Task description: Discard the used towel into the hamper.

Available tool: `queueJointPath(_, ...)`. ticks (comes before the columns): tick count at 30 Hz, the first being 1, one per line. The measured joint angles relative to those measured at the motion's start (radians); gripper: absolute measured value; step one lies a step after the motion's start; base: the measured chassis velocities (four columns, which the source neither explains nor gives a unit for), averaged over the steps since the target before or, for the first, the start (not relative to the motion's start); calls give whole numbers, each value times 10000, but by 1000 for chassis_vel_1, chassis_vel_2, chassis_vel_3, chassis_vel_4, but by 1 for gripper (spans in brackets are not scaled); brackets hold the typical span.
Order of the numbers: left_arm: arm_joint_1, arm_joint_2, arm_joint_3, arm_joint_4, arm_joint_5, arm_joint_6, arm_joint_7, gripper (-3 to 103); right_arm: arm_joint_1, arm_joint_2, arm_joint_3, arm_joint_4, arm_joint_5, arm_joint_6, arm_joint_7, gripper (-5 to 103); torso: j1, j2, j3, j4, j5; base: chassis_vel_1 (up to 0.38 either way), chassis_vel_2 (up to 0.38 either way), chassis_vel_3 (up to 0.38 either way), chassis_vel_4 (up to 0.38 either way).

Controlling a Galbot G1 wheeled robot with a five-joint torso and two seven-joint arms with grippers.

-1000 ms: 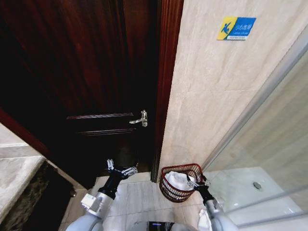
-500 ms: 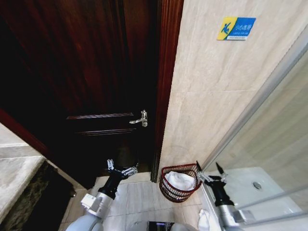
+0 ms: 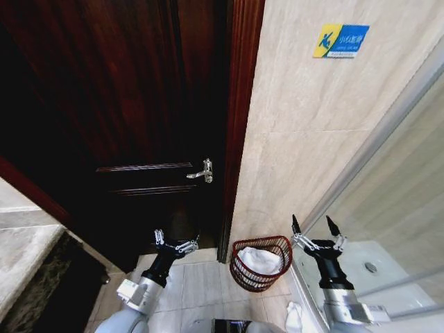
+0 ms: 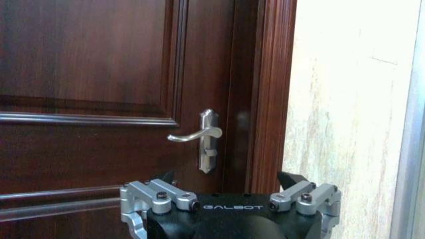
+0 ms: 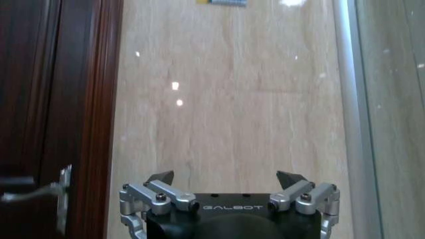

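Observation:
The hamper (image 3: pixel 260 263), a small round reddish-brown wire basket, stands on the floor against the tiled wall beside the door frame. A white towel (image 3: pixel 259 259) lies inside it. My right gripper (image 3: pixel 316 229) is raised above and to the right of the hamper, open and empty, facing the beige wall (image 5: pixel 232 99). My left gripper (image 3: pixel 173 239) hangs low in front of the dark wooden door, open with nothing between its fingers; its tips show in the left wrist view (image 4: pixel 229 178).
A dark wooden door (image 3: pixel 125 104) with a silver lever handle (image 3: pixel 202 171) fills the left. A glass shower screen (image 3: pixel 388 229) and white shower tray (image 3: pixel 361 267) bound the right. A stone counter edge (image 3: pixel 21 243) sits at far left. Some white cloth (image 3: pixel 294 317) lies by my base.
My right gripper lifted out of the hamper and moved up and to the right, open, leaving the towel inside. The left arm stayed still.

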Motion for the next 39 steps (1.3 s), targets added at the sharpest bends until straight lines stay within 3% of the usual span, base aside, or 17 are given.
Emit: queueJointPath(39, 0, 0, 0, 0, 0, 0, 0, 100, 584, -141, -147, 362, 30, 213, -185, 100, -3, 0, -1, 0, -1, 33, -36, -35, 34)
